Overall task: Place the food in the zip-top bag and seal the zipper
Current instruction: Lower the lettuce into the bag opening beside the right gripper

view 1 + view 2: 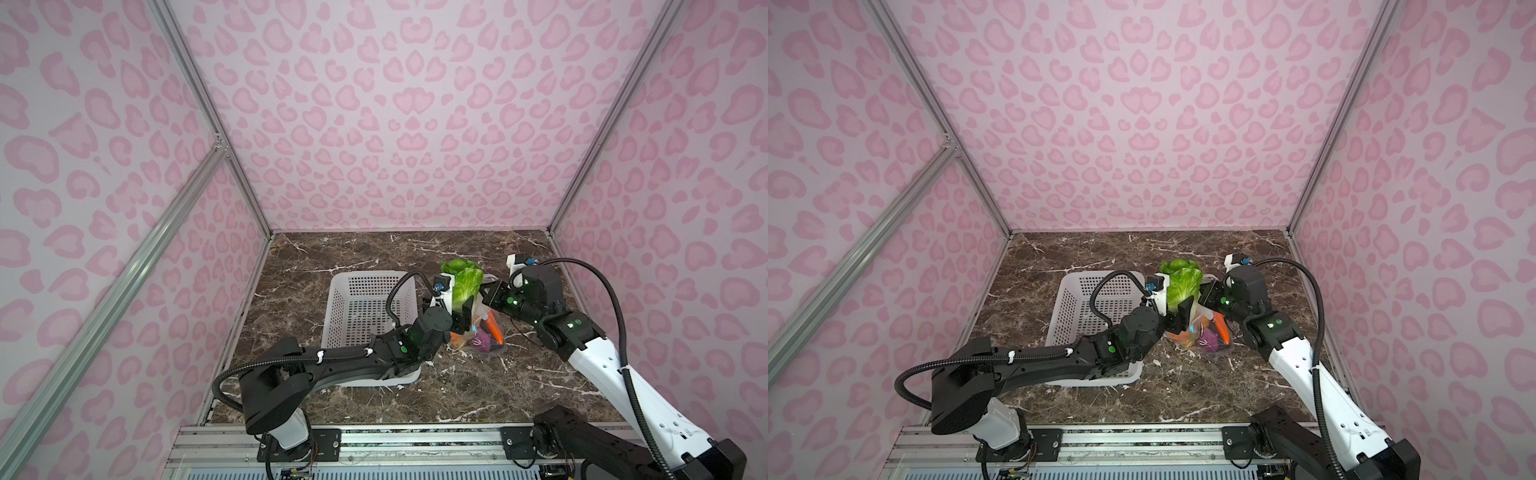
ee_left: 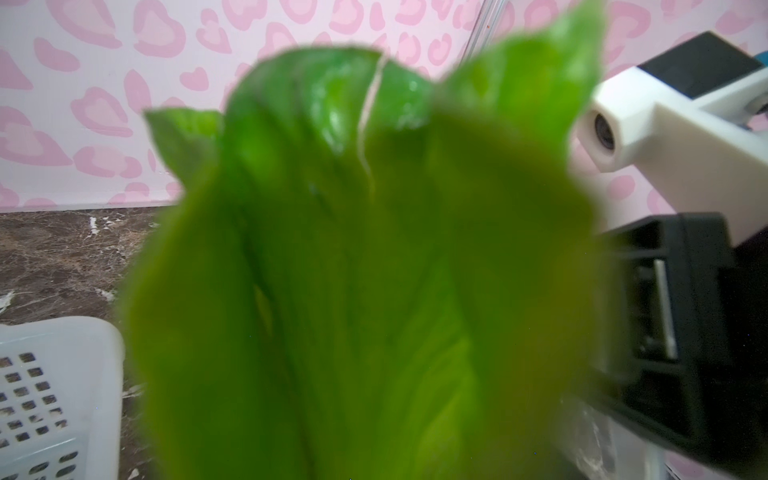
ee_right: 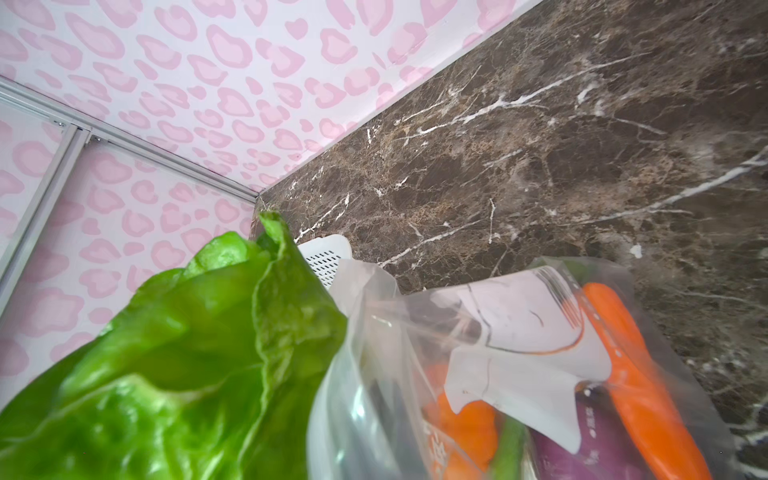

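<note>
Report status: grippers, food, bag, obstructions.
Left gripper straddles lettuce base, grip unclear. Right gripper shut, holding bag mouth up. Lettuce upright, mostly outside bag; carrot inside. Nothing blocking.

Table [image 1: 374,257]: dark brown marble, white-veined. Basket [image 1: 365,274], white and perforated, stands on it near the left fingers [image 1: 468,308], to their left. Bag [image 1: 488,340], clear, rests its lower end on it just nearer than those fingers.

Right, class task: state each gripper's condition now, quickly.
Left gripper: around the green-white toy lettuce head; grip cannot be told.
Right gripper: shut, seemingly pinching the clear plastic zip-top bag.
</note>
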Available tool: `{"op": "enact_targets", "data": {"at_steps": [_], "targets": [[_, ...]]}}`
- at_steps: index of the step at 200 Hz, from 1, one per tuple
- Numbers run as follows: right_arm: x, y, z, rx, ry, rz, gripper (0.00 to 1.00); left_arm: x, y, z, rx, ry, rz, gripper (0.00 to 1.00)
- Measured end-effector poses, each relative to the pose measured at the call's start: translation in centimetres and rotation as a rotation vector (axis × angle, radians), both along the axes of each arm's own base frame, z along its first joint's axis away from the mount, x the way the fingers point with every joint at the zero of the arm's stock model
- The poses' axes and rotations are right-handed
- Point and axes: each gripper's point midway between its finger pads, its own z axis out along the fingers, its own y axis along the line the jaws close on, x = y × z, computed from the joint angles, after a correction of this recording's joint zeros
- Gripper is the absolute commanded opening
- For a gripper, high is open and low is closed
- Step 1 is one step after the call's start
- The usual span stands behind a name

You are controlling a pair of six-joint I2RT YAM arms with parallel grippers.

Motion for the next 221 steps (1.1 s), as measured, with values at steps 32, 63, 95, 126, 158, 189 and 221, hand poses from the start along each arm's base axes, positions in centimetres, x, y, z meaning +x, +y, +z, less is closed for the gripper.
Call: {"op": "enact_targets", "data": {"at_steps": [32, 63, 95, 126, 158, 189, 221], "targets": [[0.0, -0.8, -0.1, 0.014, -0.013, 0.017, 0.0, -0.4, 0.0, 0.0, 0.015, 0.01, -0.023, 0.7], [0.0, -0.7, 0.3, 0.036, -0.025, 0.05, 0.0, -0.6, -0.6, -0.3, 0.039, 0.015, -0.053, 0.65], [-0.1, -0.5, 0.2, 0.043, -0.017, 0.06, 0.0, -0.2, -1.3, -1.2, 0.085, 0.028, -0.055, 0.7], [0.0, -1.0, 1.0, 0.024, -0.024, 0.041, 0.08, 0.0, -1.7, -1.0, 0.104, 0.038, -0.057, 0.73], [-0.2, -1.6, 1.4, -0.009, -0.037, 0.023, 0.1, 0.0, -1.5, -1.7, 0.135, 0.052, -0.052, 0.72], [-0.3, -1.9, 1.6, -0.038, -0.035, 0.024, 0.0, 0.2, -1.3, -1.9, 0.154, 0.058, -0.041, 0.72], [-0.3, -2.4, 1.1, -0.069, -0.021, 0.01, 0.0, 0.3, -1.5, -1.8, 0.168, 0.058, -0.041, 0.71]]}}
